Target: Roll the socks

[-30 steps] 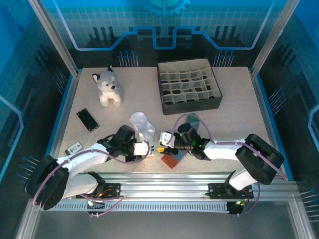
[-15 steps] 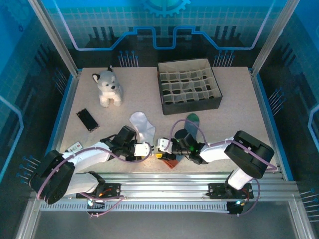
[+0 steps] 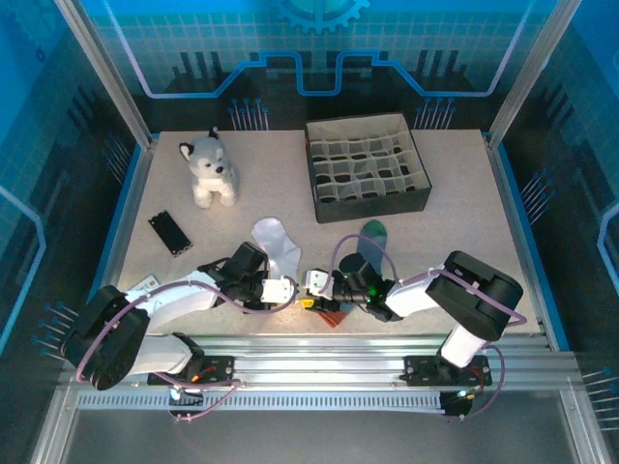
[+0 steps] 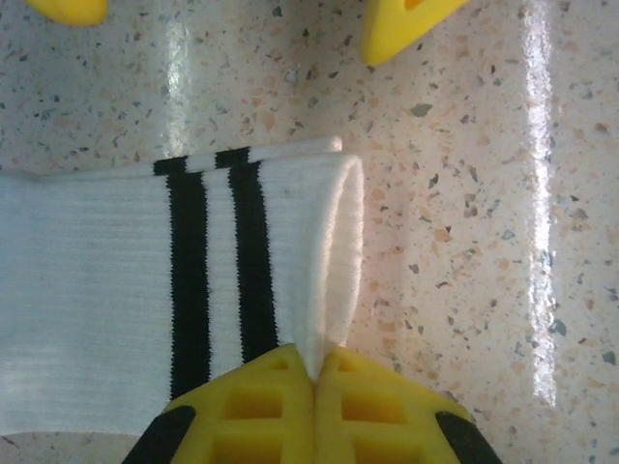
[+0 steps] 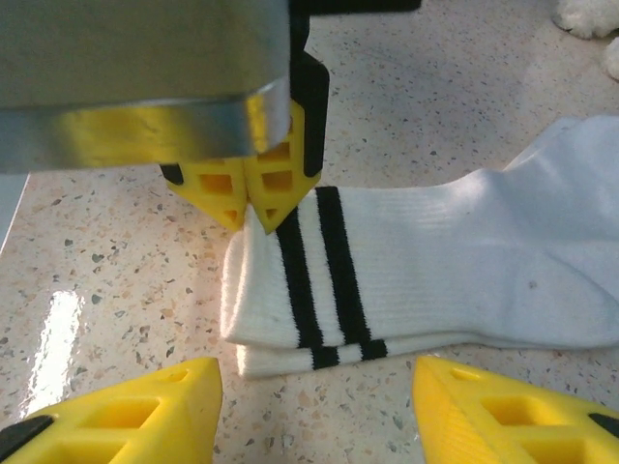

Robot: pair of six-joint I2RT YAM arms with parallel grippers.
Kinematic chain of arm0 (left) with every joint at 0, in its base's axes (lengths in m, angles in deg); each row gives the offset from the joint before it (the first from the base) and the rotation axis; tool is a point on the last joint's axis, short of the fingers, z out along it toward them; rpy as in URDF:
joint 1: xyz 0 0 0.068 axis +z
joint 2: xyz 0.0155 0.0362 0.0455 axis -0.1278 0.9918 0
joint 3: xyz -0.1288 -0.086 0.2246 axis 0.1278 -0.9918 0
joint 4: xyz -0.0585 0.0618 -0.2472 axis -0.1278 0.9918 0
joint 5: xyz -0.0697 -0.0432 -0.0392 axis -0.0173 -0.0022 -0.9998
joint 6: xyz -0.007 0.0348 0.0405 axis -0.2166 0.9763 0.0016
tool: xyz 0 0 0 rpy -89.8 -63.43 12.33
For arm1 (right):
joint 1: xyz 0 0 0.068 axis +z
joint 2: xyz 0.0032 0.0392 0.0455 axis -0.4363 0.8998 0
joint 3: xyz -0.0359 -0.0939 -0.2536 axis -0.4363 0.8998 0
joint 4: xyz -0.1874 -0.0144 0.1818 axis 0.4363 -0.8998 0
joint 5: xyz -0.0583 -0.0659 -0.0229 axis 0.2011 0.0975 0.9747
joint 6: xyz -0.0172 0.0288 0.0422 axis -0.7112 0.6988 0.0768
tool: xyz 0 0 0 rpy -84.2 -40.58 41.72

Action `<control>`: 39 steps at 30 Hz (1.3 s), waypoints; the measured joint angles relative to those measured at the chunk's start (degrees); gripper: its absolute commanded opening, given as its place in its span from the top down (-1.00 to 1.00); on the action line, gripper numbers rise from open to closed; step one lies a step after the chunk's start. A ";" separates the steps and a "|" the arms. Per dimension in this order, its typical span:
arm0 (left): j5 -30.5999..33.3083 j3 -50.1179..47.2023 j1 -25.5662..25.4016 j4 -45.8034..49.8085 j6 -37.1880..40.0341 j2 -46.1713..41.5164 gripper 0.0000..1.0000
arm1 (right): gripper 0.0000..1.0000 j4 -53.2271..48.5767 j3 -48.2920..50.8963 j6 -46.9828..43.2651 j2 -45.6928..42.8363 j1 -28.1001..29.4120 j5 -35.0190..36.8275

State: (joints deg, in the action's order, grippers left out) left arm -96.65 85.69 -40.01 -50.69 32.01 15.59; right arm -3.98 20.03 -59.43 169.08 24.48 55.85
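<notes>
The white sock [image 3: 274, 244] with two dark stripes lies flat near the table's front middle. In the left wrist view my left gripper [image 4: 317, 372] is shut on the edge of the white sock's cuff [image 4: 334, 261], the fabric pinched between the yellow jaws. My right gripper [image 5: 314, 396] stands open just before the cuff [image 5: 280, 290], its fingertips [image 5: 126, 411] on either side and apart from it. It faces the left gripper [image 5: 253, 208]. The grey-blue sock [image 3: 372, 232] with a green toe lies under the right arm, its orange-red cuff [image 3: 332, 312] near the front edge.
A plush husky [image 3: 210, 170] sits at the back left. A dark compartment box [image 3: 368, 166] stands at the back right. A black flat object [image 3: 168, 232] and a small white device [image 3: 145, 286] lie behind the left arm.
My left gripper has closed on the white sock's cuff edge. The right gripper has moved a little left, closer to the cuff, and stayed open.
</notes>
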 measured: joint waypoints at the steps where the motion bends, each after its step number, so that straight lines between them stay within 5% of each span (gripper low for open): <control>1: -0.15 0.42 0.00 1.25 0.04 0.00 1.00 | -0.10 0.26 0.00 0.00 0.28 0.02 -0.02; 15: -11.17 10.05 4.42 15.82 1.05 5.70 1.00 | -0.12 3.37 -0.28 -3.56 2.67 4.07 -0.15; 35: -16.15 10.88 8.22 18.95 0.57 6.05 1.00 | -0.08 4.52 -1.64 -6.03 4.59 5.18 -0.15; 39: -17.57 11.50 8.76 18.71 -0.09 6.05 1.00 | 0.07 5.49 -1.60 -5.81 4.61 5.53 -0.15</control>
State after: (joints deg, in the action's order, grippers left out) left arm -114.22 97.19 -31.24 -31.98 31.92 21.64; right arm 1.50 18.43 -65.24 173.69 30.01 55.70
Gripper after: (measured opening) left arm 0.042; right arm 0.519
